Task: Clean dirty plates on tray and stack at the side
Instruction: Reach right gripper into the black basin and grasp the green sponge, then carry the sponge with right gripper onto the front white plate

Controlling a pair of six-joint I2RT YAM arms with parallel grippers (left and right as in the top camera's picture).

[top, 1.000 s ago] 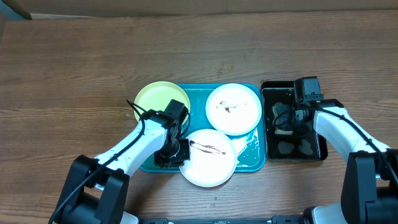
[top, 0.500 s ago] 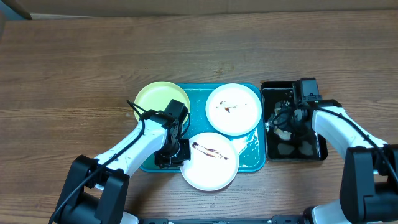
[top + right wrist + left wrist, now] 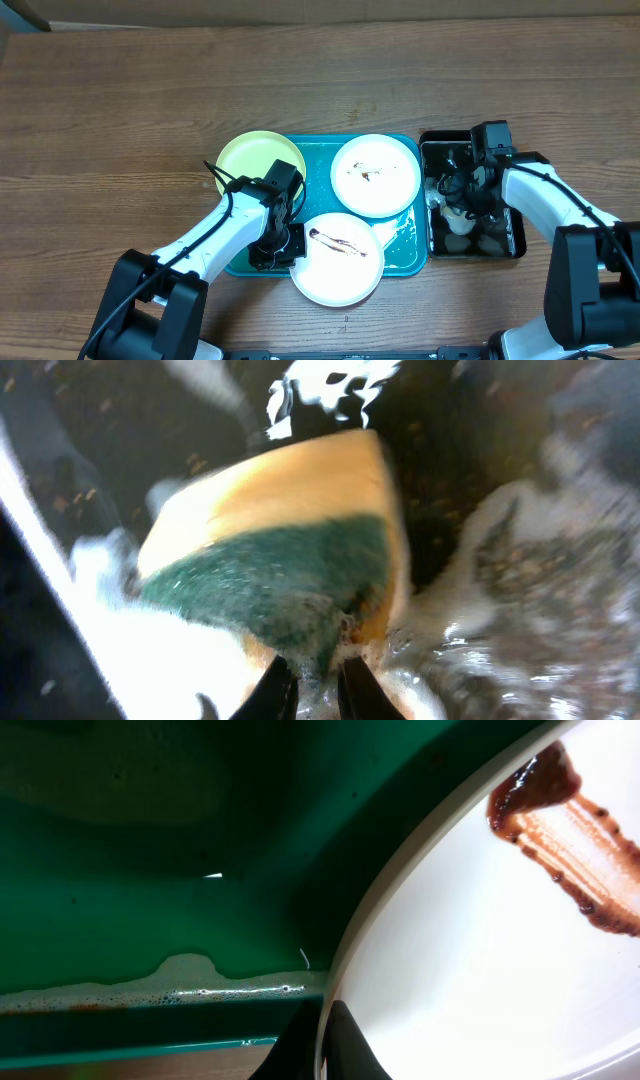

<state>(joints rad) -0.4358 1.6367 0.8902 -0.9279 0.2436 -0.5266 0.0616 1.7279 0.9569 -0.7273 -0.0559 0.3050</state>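
The teal tray point(image 3: 318, 160) holds a white plate point(image 3: 375, 175) with small brown smears at its back right. A second white plate point(image 3: 338, 258) with a brown sauce streak overhangs the tray's front edge. A pale yellow-green plate point(image 3: 255, 160) sits on the tray's back left corner. My left gripper point(image 3: 283, 243) is shut on the rim of the streaked white plate point(image 3: 480, 950), with its fingertips point(image 3: 322, 1045) pinching the edge. My right gripper point(image 3: 462, 200) is in the black tub point(image 3: 516, 205), shut on a yellow and green sponge point(image 3: 290, 560) over foamy water.
Soapy foam point(image 3: 403, 238) lies on the tray's front right part and along its front rim point(image 3: 150, 990). The black tub holds dark water and suds point(image 3: 520, 590). Wooden table point(image 3: 120, 110) extends all round.
My right gripper has dropped a little and closed in the tub on the sponge. The streaked plate slid slightly to the right between the oldest frame and now. The left arm is still.
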